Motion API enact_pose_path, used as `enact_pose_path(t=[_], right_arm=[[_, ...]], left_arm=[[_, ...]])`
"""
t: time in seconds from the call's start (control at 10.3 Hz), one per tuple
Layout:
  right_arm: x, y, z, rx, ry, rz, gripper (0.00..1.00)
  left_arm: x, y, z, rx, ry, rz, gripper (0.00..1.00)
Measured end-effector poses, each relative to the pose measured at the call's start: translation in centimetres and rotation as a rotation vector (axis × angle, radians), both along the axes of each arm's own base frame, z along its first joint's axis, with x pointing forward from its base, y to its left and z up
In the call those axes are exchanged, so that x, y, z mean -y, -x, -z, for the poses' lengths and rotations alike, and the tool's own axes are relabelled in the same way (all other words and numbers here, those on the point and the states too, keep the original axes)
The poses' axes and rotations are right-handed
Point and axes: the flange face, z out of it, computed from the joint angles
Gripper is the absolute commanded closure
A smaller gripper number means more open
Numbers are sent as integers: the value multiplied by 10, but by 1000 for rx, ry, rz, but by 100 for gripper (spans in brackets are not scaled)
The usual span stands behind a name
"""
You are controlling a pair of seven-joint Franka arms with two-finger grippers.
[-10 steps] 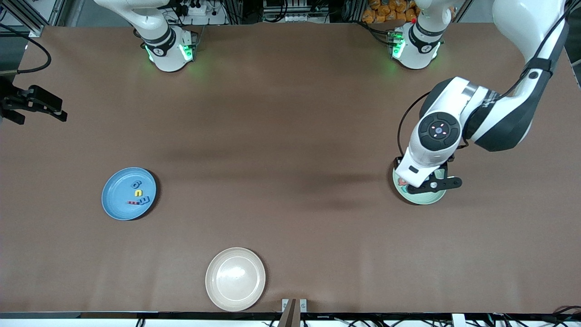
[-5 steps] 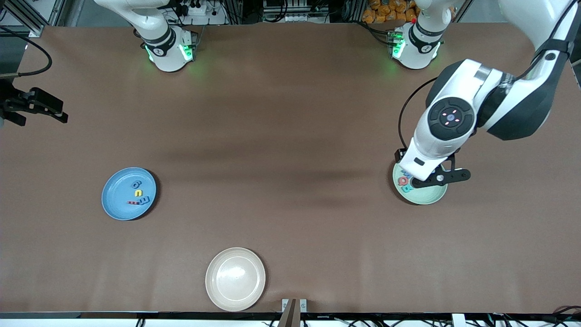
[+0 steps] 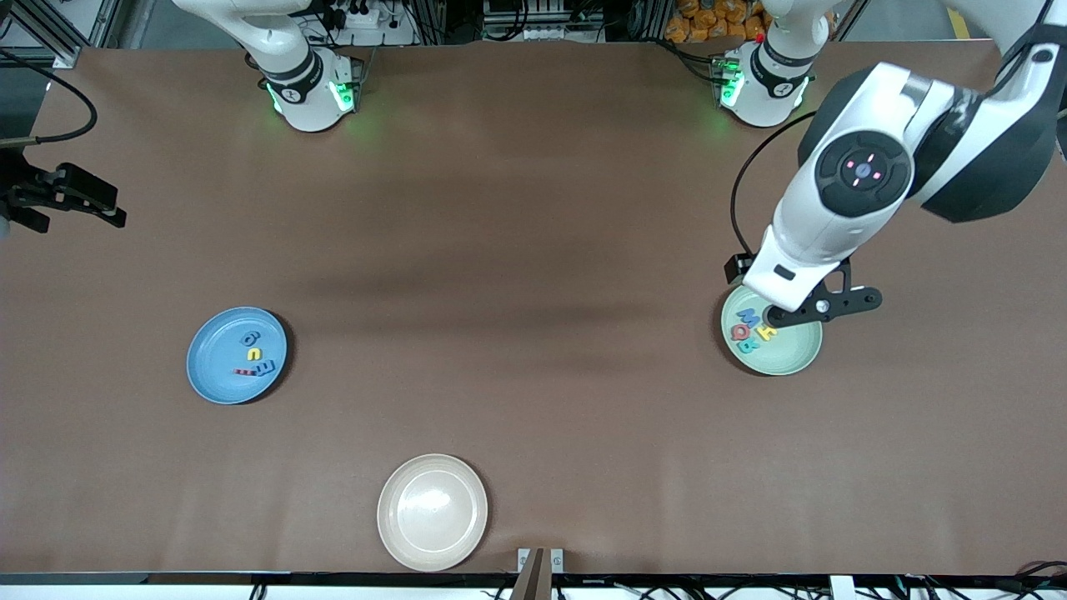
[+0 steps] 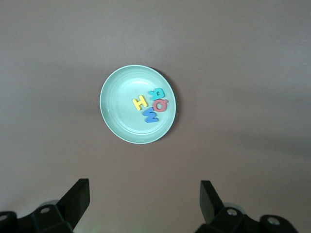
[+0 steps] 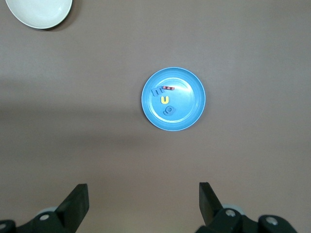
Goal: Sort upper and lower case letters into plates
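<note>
The right gripper [image 3: 62,200] hangs at the right arm's end of the table [image 3: 517,250], at nine o'clock in the front view, partly cut off by the frame edge; its wrist view shows the fingers [image 5: 75,204] spread wide and holding nothing. The blue plate [image 3: 237,355] lies at about eight o'clock with four letters in it: a yellow one [image 3: 254,353], a blue one [image 3: 249,338], another blue one [image 3: 265,367] and a red one [image 3: 244,372], too small to read. The beige plate [image 3: 433,512] sits bare at six o'clock, nearest the front camera. At three o'clock the left gripper [image 3: 804,308] is over the green plate [image 3: 788,354], fingers [image 4: 77,199] parted wide, gripping nothing. That plate holds a yellow H [image 4: 139,102], teal R [image 4: 158,93], red Q [image 4: 160,105] and blue M [image 4: 149,115], touching in a cluster. The table is plain brown; cables and racks line its twelve o'clock edge.
</note>
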Motion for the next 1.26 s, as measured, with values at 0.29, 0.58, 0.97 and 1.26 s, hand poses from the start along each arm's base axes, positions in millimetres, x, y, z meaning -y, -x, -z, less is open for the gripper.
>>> enact_pose_path(t=[0.29,0.58,0.97,1.26], right_arm=[[0,0,0,0,0,0,0],[0,0,0,1,0,0,0],[0,0,0,3,0,0,0],[0,0,0,3,0,1,0]], left_arm=[[-9,1,-20,-3,27,28,0],[-45,2,-49,-14,100,59,0],[-69,4,-69,-6,152,77,0],[-94,5,-85,10,192,83,0]])
